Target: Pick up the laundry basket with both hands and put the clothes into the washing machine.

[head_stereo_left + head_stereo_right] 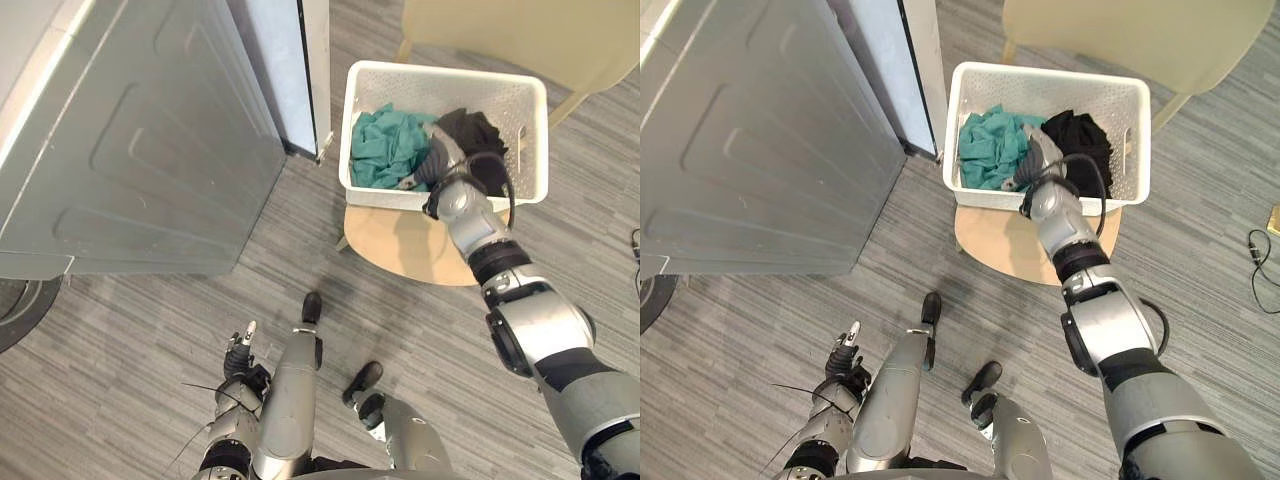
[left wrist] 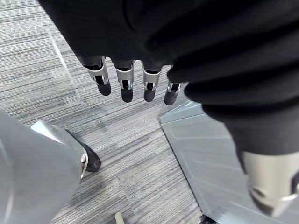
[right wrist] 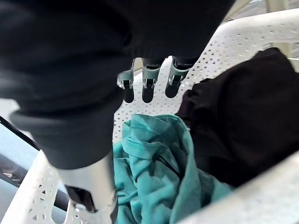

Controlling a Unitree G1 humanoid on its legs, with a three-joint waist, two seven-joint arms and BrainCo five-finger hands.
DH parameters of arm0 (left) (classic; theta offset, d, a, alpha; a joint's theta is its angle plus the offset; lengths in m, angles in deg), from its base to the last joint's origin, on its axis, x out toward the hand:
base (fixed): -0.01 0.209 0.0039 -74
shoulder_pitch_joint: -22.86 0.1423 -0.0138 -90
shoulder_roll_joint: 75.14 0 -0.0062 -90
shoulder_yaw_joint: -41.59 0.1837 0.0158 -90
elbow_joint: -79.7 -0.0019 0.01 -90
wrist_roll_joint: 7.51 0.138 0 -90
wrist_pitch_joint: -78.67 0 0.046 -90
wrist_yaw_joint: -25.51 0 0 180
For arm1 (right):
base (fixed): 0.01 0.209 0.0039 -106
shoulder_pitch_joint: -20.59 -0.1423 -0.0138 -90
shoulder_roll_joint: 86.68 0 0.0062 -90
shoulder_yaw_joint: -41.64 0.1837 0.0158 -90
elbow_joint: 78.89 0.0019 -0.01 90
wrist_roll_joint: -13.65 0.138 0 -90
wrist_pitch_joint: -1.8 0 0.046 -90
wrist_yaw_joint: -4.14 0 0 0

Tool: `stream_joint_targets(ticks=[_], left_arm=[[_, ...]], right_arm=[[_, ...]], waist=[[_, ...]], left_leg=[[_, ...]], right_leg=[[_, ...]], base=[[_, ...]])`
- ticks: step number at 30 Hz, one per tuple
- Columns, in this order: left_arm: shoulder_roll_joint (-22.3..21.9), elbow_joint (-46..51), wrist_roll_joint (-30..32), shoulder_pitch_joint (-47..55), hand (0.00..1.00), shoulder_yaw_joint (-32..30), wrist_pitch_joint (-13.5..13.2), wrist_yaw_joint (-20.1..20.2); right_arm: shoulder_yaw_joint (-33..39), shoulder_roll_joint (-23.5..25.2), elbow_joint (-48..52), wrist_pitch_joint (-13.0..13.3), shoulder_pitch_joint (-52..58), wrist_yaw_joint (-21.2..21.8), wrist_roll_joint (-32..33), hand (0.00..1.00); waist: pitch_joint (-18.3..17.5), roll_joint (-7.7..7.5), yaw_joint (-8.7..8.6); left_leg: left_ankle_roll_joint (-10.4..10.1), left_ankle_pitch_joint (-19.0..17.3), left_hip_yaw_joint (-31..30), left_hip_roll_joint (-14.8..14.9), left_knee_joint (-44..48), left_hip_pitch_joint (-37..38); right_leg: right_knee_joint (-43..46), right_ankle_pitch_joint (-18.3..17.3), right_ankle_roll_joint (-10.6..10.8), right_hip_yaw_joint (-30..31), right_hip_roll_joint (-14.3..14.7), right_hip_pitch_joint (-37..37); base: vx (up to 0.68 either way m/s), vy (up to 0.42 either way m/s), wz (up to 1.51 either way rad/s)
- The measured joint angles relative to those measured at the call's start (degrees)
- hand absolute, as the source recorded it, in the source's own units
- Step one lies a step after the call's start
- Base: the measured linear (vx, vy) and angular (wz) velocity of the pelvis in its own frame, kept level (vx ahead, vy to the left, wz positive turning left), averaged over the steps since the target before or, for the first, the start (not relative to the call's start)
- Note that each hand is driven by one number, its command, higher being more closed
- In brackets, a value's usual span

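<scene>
Basket [image 1: 446, 73] on round stool [image 1: 395, 245], right hand [image 1: 446, 156] over clothes [image 1: 385, 147] (fingers [image 3: 148, 87] straight)

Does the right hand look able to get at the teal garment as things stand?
Likely yes: the right hand hangs open over the white basket, and the teal garment lies uncovered just below its fingers, the black garment beside it.
</scene>
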Motion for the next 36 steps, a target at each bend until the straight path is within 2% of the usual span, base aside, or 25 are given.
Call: stream_joint_targets(ticks=[8, 11, 14, 17, 22, 29, 34, 35, 36], left_arm=[[-0.1, 4.4, -5.0, -2.2, 0.00, 0.4, -1.6, -0.5], [-0.2, 7.0, -6.0, -2.6, 0.00, 0.4, -2.3, -0.7], [-0.5, 11.0, -7.3, -2.6, 0.00, 1.0, -2.5, -1.2], [-0.5, 13.9, -9.3, -2.6, 0.00, 1.6, -3.5, -1.6], [-1.3, 17.3, -13.3, -2.6, 0.00, 2.7, -3.7, -1.6], [-1.8, 20.1, -15.0, -2.6, 0.00, 3.3, -4.7, -1.5], [-2.3, 22.7, -16.3, -2.5, 0.00, 5.0, -4.8, -1.5], [-2.3, 23.7, -17.0, -2.4, 0.00, 5.4, -4.8, -1.5], [-2.3, 24.7, -17.3, -2.2, 0.00, 6.4, -4.8, -1.4]], right_arm=[[-6.3, -5.8, 0.0, 0.1, -6.6, -0.7, 0.5, 0.00], [-8.3, -7.8, 0.0, 0.2, -7.9, -1.5, 0.1, 0.00], [-8.4, -9.2, 0.0, 0.1, -8.6, -1.9, -0.7, 0.00], [-8.9, -9.5, 0.0, 0.0, -8.6, -2.2, -2.6, 0.00], [-9.7, -9.9, -2.2, -0.5, -8.6, -1.5, -3.0, 0.00], [-7.6, -10.1, -2.0, -0.5, -8.7, -1.1, -3.3, 0.00], [-5.5, -10.0, -1.8, -1.5, -8.6, -1.1, -7.6, 0.00], [-5.5, -9.7, -1.8, -2.2, -8.5, -1.1, -10.0, 1.00], [-5.5, -9.4, -1.6, -2.8, -8.3, -1.2, -12.3, 1.00]], waist=[[1.5, -1.70, 0.52], [2.2, -2.45, 1.70], [2.8, -2.51, 1.68], [3.7, -2.85, 1.74], [4.1, -3.27, 1.71], [4.3, -4.12, 1.67], [4.3, -5.14, 1.63], [4.3, -5.37, 1.64], [4.2, -5.55, 1.62]], left_leg=[[0.0, 0.3, -2.2, 0.9, 1.0, -5.9], [-0.3, 0.5, -2.5, 1.5, 1.1, -7.2], [-0.6, 1.6, -3.9, 1.4, 0.1, -8.2], [-0.8, 2.4, -4.5, 1.5, -0.6, -8.8], [-0.9, 2.6, -4.7, 1.7, -0.5, -11.1], [-0.7, 2.8, -4.1, 2.1, -0.6, -12.2], [-0.8, 4.4, -3.8, 2.0, -2.7, -12.5], [-0.8, 4.6, -3.8, 2.0, -2.7, -12.6], [-0.8, 4.8, -3.6, 2.0, -3.0, -12.6]], right_leg=[[-1.0, 1.9, 0.1, -2.6, 1.8, -4.0], [-1.0, 2.2, 0.0, -3.3, 2.4, -5.1], [-0.9, 2.2, 0.0, -4.9, 2.9, -6.0], [-0.7, 2.2, 0.0, -5.6, 3.3, -6.6], [-0.2, 2.2, 0.0, -6.1, 3.5, -9.0], [0.0, 2.2, 0.0, -6.0, 3.5, -10.4], [-0.2, 2.6, -0.6, -5.9, 3.3, -11.7], [-0.4, 2.5, -0.6, -5.9, 3.4, -11.8], [-0.6, 2.6, -0.6, -5.8, 3.4, -11.9]], base=[[0.01, 0.012, 0.05], [0.01, -0.009, -0.01], [-0.01, -0.017, 0.16], [-0.02, -0.015, 0.13], [-0.01, 0.017, -0.02], [-0.01, 0.030, -0.06], [-0.04, 0.028, -0.03], [-0.05, 0.022, -0.02], [-0.07, 0.032, -0.03]])
